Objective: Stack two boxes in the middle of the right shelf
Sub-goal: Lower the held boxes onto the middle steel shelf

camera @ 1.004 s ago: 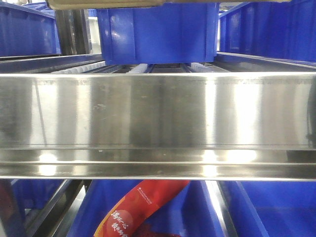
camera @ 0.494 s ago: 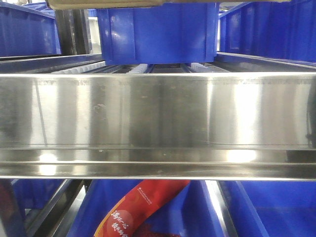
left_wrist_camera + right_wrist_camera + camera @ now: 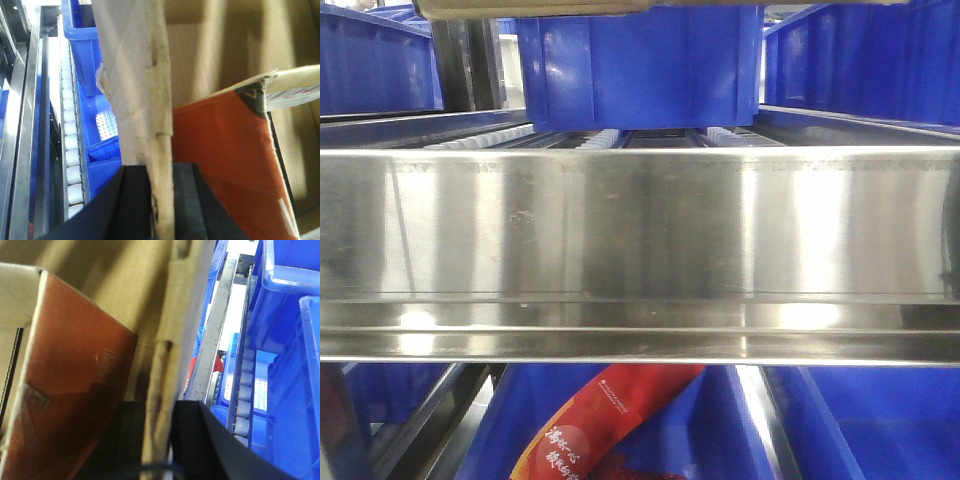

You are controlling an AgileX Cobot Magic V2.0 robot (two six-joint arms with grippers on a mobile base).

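Both my left gripper [image 3: 160, 200] and right gripper [image 3: 157, 435] pinch opposite walls of the box [image 3: 145, 75], held above the shelf [image 3: 640, 220], and farther in a blue bin [image 3: 640, 60] could snag it if I drop early.

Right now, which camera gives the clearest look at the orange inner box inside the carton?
The left wrist view: the orange inner box shows its face and torn top edge beside the carton wall. The right wrist view shows it too, darker and more blurred. The front view shows none of it.
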